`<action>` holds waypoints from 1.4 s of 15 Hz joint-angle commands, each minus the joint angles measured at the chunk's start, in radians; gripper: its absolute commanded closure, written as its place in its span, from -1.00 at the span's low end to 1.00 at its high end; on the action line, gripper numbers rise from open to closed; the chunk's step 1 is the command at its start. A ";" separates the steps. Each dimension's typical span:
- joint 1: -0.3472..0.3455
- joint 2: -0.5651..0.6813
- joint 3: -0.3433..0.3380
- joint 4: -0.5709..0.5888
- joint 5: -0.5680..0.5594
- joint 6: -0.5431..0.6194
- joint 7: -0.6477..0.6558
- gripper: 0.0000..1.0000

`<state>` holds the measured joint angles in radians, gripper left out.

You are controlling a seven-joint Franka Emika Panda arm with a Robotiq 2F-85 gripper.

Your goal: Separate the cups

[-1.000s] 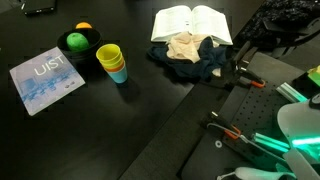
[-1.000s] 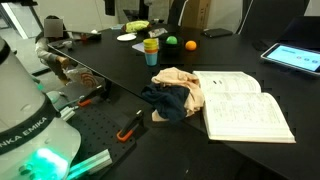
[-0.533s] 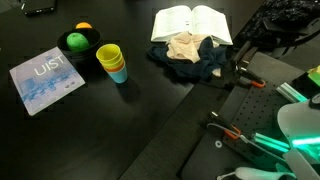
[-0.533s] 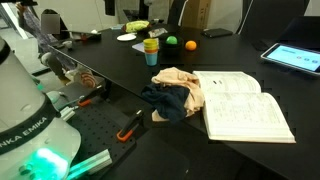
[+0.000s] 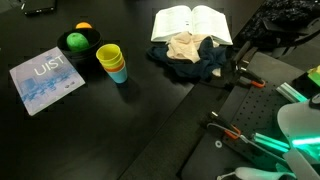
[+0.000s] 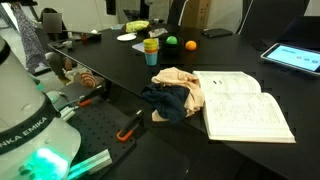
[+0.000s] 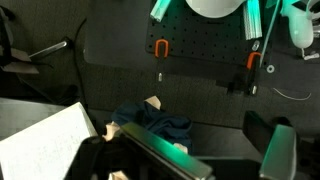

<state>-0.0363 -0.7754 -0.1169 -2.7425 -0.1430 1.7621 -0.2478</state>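
Exterior view, from above the table (image 5: 150, 120):
- Cups (image 5: 111, 62) stand nested in one stack, upright. A yellow one is on top and light blue shows below it.
- The stack is just beside the bowl (image 5: 78, 42), on the side towards the book. The bowl holds a green ball (image 5: 76, 41), and an orange ball (image 5: 84, 27) lies beside it.
- Booklet (image 5: 45, 79) lies flat, near the cups but not touching them.
- Open book (image 5: 190, 22) lies at the far edge. The cloth (image 5: 190, 55), beige over dark blue, is bunched against it, well apart from the cups.
- Pegboard (image 5: 250, 110) carries the base (image 5: 300, 125), which has a green light on.

Exterior view, from beside the base (image 6: 25, 110):
- The cup stack (image 6: 151, 50) is far back on the table, yellow rim uppermost, with the balls just beside it.
- Cloth and book lie in the foreground, between the camera and the cups.
- An orange-handled clamp (image 6: 130, 125) lies on the pegboard.

Wrist view:
- Gripper (image 7: 190, 155) is over the table edge. Jaws are wide apart with nothing held; one finger (image 7: 278, 150) is at the right margin.
- Cloth and a corner of the book are in frame.
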 commanded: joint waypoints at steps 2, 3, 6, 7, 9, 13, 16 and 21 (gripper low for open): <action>0.061 -0.016 0.018 0.001 0.069 0.105 0.009 -1.00; 0.075 -0.015 0.024 0.002 0.089 0.132 0.009 -1.00; 0.118 -0.003 0.040 0.002 0.145 0.209 0.007 -1.00; 0.131 0.003 0.047 0.002 0.158 0.228 0.005 -1.00; 0.163 0.019 0.062 0.002 0.183 0.246 -0.003 -1.00; 0.220 0.070 0.090 0.015 0.219 0.251 -0.018 -1.00; 0.248 0.105 0.099 0.026 0.236 0.248 -0.031 -1.00; 0.267 0.150 0.102 0.054 0.237 0.244 -0.053 -1.00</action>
<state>0.2235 -0.6634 -0.0200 -2.7292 0.0688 2.0028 -0.2678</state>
